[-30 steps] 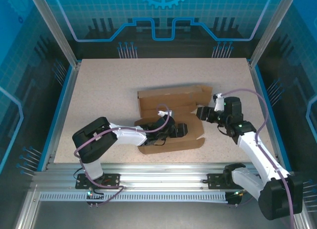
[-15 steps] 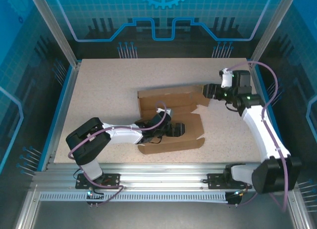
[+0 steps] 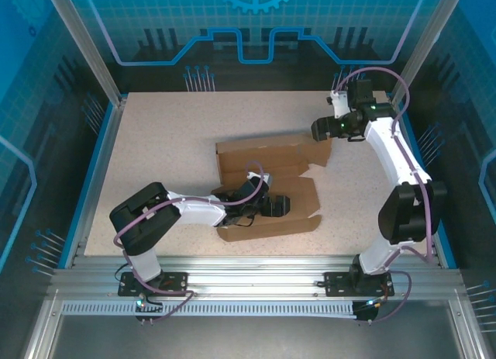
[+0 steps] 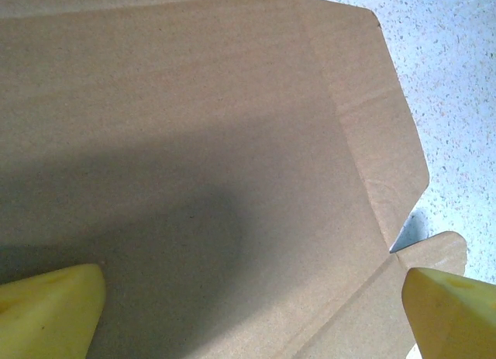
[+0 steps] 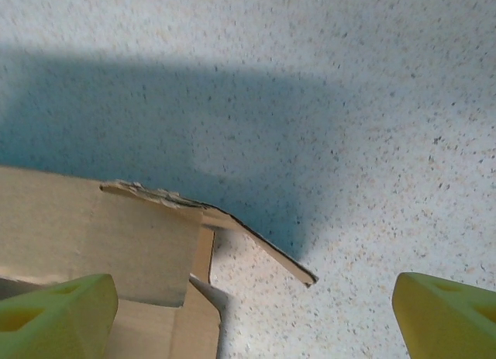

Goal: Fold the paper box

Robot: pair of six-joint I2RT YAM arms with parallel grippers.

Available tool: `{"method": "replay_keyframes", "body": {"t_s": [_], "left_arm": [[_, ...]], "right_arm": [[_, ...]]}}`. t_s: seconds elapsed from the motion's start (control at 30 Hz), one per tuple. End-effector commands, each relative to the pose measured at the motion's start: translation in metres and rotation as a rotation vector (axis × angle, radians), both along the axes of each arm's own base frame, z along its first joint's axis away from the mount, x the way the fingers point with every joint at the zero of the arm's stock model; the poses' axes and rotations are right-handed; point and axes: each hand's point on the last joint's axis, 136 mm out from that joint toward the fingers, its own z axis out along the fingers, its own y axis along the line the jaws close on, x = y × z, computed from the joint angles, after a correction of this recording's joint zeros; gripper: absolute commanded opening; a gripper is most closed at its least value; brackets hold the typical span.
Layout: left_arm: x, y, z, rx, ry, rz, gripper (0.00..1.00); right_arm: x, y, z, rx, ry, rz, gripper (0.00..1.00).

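While your right gripper [image 3: 324,129] opened and swung toward the far flap of the paper box [image 3: 263,151], the open left gripper [image 3: 275,205] hovered over its base.

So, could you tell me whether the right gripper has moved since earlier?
Yes; the right gripper moved toward the table's far edge, now beside the far-right corner of the paper box.
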Motion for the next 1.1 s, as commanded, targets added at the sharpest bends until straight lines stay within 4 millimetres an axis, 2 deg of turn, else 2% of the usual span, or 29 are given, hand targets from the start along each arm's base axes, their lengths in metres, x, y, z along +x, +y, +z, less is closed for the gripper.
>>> {"method": "replay_keyframes", "body": {"t_s": [0.0,0.3,0.4,0.73,0.9,1.07], "left_arm": [[-0.007,0.005,-0.015,0.019,0.030,-0.019,0.99],[-0.009,0.006,-0.020,0.008,0.044,-0.013,0.99],[-0.010,0.007,-0.022,0.009,0.048,-0.010,0.99],[-0.013,0.009,-0.029,0.012,0.058,-0.008,0.99],[-0.013,0.008,-0.035,0.015,0.072,-0.008,0.99],[-0.013,0.008,-0.040,0.017,0.086,0.001,0.99]], "right_arm": [[-0.008,-0.001,-0.009,-0.069,0.077,0.058,0.93],[0.005,0.020,-0.031,-0.088,0.123,0.147,0.93],[0.007,0.020,-0.043,-0.146,0.153,0.162,0.93],[-0.001,0.038,-0.059,-0.130,0.203,0.230,0.93],[-0.003,0.044,-0.049,-0.120,0.166,0.232,0.84],[-0.007,0.042,-0.043,-0.123,0.143,0.220,0.66]]}}
